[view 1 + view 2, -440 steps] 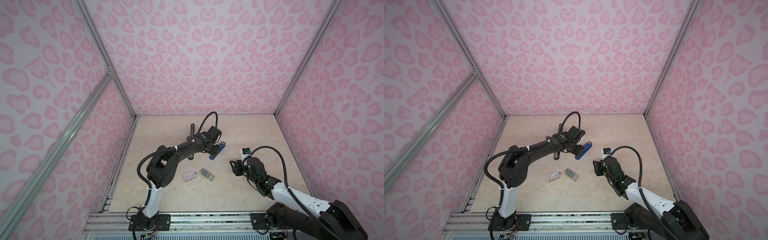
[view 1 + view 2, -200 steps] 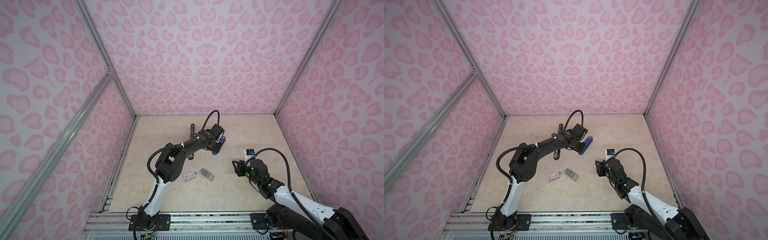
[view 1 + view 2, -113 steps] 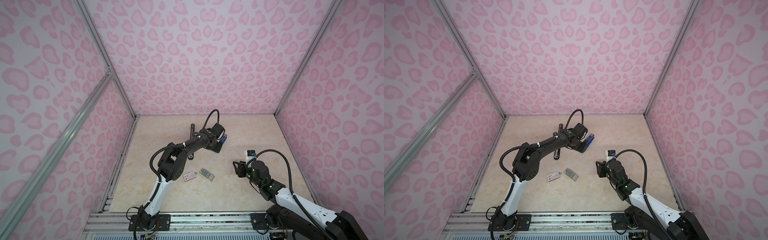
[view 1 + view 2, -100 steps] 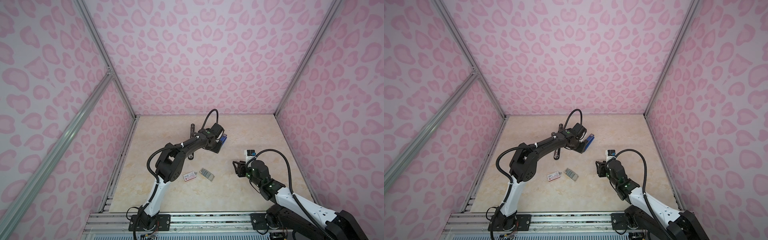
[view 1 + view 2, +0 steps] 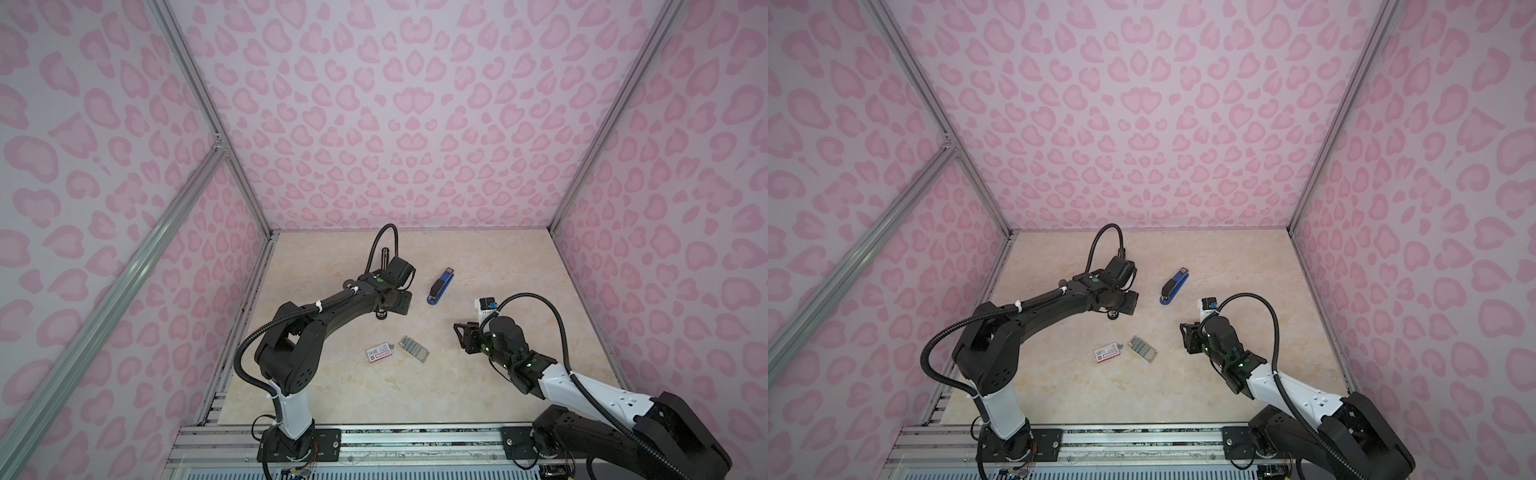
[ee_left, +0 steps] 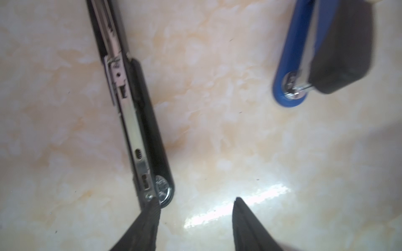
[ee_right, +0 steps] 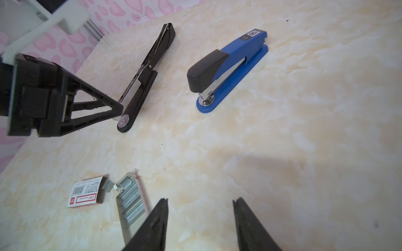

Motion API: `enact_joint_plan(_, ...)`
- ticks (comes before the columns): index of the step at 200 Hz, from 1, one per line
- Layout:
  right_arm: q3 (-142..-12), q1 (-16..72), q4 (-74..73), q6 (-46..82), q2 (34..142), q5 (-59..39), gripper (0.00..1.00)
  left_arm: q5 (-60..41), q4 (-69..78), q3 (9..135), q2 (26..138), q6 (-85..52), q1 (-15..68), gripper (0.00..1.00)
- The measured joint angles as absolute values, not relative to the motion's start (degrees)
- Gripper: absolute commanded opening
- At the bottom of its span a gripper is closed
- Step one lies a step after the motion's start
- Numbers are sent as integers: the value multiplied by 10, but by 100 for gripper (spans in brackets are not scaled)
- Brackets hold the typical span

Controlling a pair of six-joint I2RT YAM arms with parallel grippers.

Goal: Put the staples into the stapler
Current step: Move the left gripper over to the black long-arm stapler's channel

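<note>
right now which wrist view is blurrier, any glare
The left wrist view is softer: the blue stapler smears, and a white glare streak crosses the table. The right wrist view is sharp on the staples, with only a soft shadow.

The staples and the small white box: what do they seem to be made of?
The staples: bare metal, silvery-grey with a dull sheen, in ridged strips. The small white box: probably thin card, matte, printed with a red label and barcode.

The left arm (image 5: 328, 309) reaches forward with its elbow bent and its wrist angled down. The left gripper (image 6: 195, 205) has its jaws parted with nothing between them. The right arm (image 5: 582, 384) stretches low toward the middle, and the right gripper (image 7: 200, 201) is likewise parted and empty.
</note>
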State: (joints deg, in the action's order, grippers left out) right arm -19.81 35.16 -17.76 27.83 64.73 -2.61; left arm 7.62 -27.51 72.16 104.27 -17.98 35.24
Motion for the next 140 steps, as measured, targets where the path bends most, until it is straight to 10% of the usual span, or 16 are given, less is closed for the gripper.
enact_joint_plan(75,-209,369,-202,279,686,-27,50,94,-243,715,1082,-201,314,50)
enact_joint_plan(140,-211,370,-204,280,694,-30,50,77,-238,756,1128,-214,312,10)
